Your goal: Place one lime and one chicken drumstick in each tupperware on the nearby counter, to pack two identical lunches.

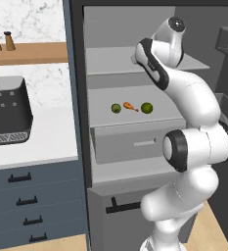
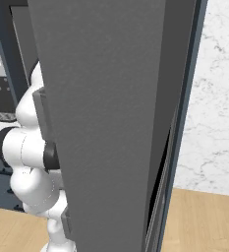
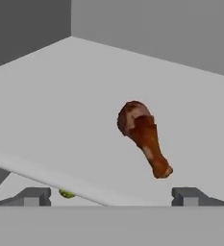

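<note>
Hand view: wide-open pincer [image 3: 111,196] hovers over a drumstick [image 3: 142,137] lying on a grey fridge shelf [image 3: 60,125].

- The left base view looks forward and slightly down from behind the arm [image 1: 193,147], which rises at 5 o'clock. It faces the open fridge [image 1: 135,73] at mid range, with the white counter [image 1: 42,142] at 9 o'clock.
- The right base view sits very near the open fridge door [image 2: 111,123], whose grey slab blocks the centre. The arm's white links show at 8 o'clock, a marble wall [image 2: 214,98] at 3 o'clock.
- The hand view looks along the gripper [image 3: 112,197], close above a grey shelf [image 3: 60,105], with a chicken drumstick [image 3: 143,137] just right of centre.
- The two base views share the arm and the fridge door.
</note>
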